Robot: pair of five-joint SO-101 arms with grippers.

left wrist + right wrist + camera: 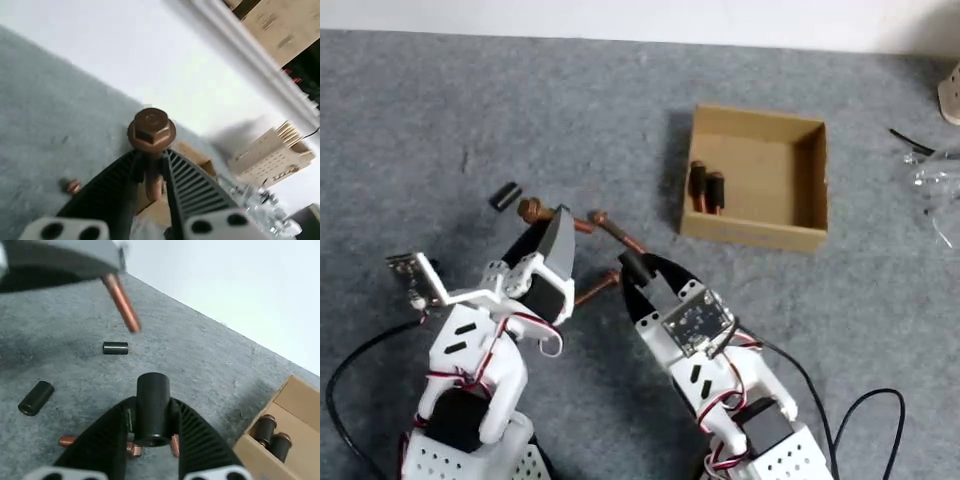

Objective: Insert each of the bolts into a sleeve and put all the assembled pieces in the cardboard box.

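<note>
The joining step is in hand: the left gripper [153, 156] is clamped on a copper bolt [151, 131] and the right gripper [152, 412] grips a black sleeve [152, 390], the two near each other (two assembled pieces [706, 187] already lie in the cardboard box [755, 236]). Next, the shank must line up with the bore.

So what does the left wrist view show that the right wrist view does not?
The left wrist view adds the hex head of the bolt in the left gripper. The right wrist view adds the sleeve in the right gripper, two loose sleeves on the carpet and two assembled pieces in the cardboard box. Both share that bolt's shank and the grey carpet.
</note>
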